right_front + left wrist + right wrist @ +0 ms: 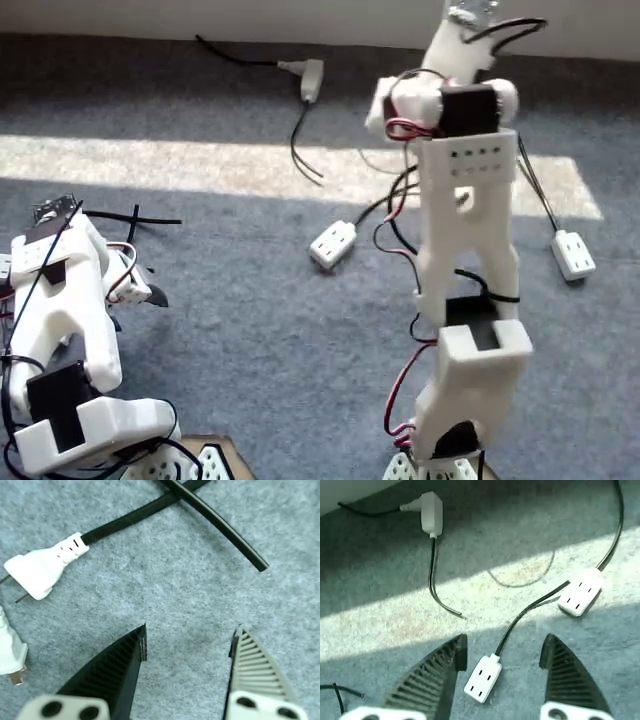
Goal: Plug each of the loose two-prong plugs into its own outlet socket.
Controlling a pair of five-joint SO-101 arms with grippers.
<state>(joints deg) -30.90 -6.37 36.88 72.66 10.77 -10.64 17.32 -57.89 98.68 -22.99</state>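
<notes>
The left arm (60, 330) crouches at the lower left of the high view. Its left gripper (190, 639) hangs released over grey carpet (270, 340), the black finger (120, 667) and the pale finger (252, 662) spread wide with nothing between them. Just beyond the fingertips a white two-prong plug (42, 569) lies flat on the carpet. Its black cord (135, 515) runs off and crosses a second black cord (220, 525) that ends in a cut tip. A second plug (7, 652) lies near the first but apart from it, one brass prong showing. Neither plug touches the gripper.

The right arm (465, 230) rises from the lower right of the high view to its top edge. Its right gripper (506, 641) is likewise released, jaws parted and grasping nothing, above a white outlet socket (482, 678) that lies at the middle of the high view with its slots facing up. That socket's dark cord runs off toward a second outlet socket (580, 591), which lies behind the right arm in the high view, at the edge of a band of sunlight (180, 165).

Farthest off, at the upper centre of the high view, a third socket block (311, 78) lies in shade. A pale plug (410, 506) is pressed against one end, and a thin black lead (437, 585) trails from the other to a loose tip on the sunlit carpet.
</notes>
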